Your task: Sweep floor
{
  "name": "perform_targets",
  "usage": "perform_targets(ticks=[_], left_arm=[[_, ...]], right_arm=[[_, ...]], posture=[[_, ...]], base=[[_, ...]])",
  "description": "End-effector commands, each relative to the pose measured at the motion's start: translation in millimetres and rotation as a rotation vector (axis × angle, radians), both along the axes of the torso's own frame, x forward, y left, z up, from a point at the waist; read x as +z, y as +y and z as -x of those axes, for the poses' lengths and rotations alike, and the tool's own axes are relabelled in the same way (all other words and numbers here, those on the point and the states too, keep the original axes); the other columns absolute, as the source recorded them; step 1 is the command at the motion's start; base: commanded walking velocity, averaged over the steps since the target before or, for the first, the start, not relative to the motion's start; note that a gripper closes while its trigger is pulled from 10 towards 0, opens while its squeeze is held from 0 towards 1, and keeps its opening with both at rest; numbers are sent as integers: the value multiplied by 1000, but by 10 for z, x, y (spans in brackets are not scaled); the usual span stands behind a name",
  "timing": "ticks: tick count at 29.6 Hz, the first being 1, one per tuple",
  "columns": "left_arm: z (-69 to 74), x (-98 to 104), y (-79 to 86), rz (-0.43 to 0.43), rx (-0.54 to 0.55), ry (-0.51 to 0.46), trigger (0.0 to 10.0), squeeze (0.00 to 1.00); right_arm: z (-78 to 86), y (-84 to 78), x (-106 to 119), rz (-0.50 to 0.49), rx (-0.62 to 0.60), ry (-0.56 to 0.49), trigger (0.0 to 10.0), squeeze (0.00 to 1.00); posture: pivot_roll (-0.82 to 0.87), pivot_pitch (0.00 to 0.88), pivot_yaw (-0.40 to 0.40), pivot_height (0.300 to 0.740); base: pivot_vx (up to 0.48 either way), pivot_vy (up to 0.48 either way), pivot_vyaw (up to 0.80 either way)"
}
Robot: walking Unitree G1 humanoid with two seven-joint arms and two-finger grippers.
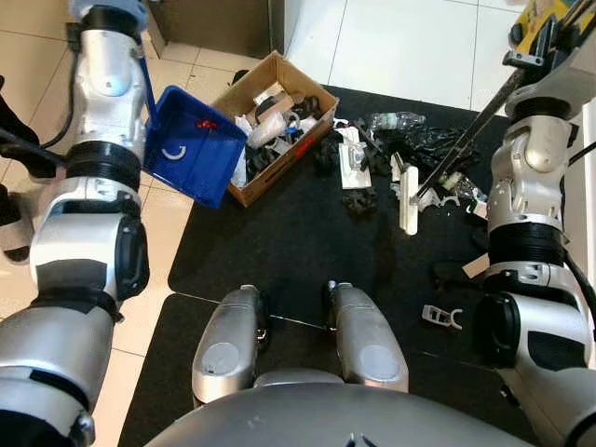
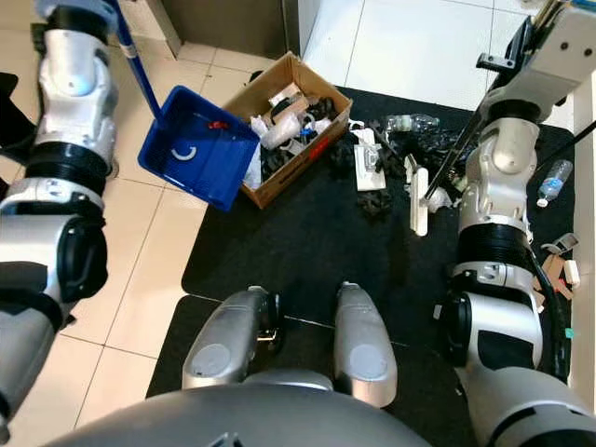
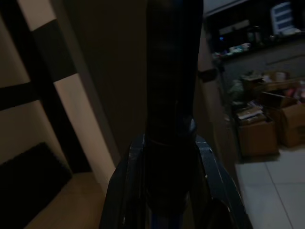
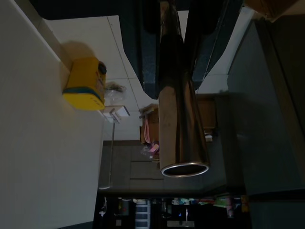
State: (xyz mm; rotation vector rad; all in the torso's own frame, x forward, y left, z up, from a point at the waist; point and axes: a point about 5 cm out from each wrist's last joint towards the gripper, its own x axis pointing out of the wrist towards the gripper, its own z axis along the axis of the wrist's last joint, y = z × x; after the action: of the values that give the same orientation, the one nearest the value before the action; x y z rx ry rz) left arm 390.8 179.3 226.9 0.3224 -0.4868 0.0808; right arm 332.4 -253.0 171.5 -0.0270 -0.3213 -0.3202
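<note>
While the litter [image 1: 410, 154] lies scattered over the black mat [image 1: 307, 233], we are in the gathering step of the sweep. Our right gripper [image 4: 174, 28] has its fingers closed round the metal broom handle [image 4: 178, 124], which slants down to the white broom head [image 1: 408, 200] held a little above the mat near the black and clear scraps. Our left gripper [image 3: 164, 191] is clamped on the dark handle [image 3: 174, 71] of the blue dustpan [image 1: 191, 144], which hangs tilted above the tile floor [image 1: 177, 214], its edge just beside the cardboard box [image 1: 270, 121] full of odds and ends. A white ring and a small red bit sit inside the pan.

Next, we judge, the pan must come down flat with its lip on the mat near the debris, then the broom head should draw the scraps towards it. Stray pieces near our right leg [image 1: 442, 317] will want a second pass.
</note>
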Motion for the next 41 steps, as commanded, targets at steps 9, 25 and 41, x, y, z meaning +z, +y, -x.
perform_targets(ticks=[9, 25, 41], left_arm=[[-32, 297, -127, -32, -11, -140, 10000, 0], [-108, 604, 54, 350, -9, -152, 10000, 0], [-114, -226, -628, 589, -113, 240, 10000, 0]], right_arm=[[66, 15, 73, 16, 12, -52, 10000, 0], [-15, 83, 65, 9, 42, -39, 10000, 0], [-36, 135, -16, 0, 51, -14, 10000, 0]], posture=[[11, 89, 18, 740], [47, 60, 11, 740], [53, 69, 27, 740]], base=[[0, 0, 0], [0, 0, 0], [0, 0, 0]])
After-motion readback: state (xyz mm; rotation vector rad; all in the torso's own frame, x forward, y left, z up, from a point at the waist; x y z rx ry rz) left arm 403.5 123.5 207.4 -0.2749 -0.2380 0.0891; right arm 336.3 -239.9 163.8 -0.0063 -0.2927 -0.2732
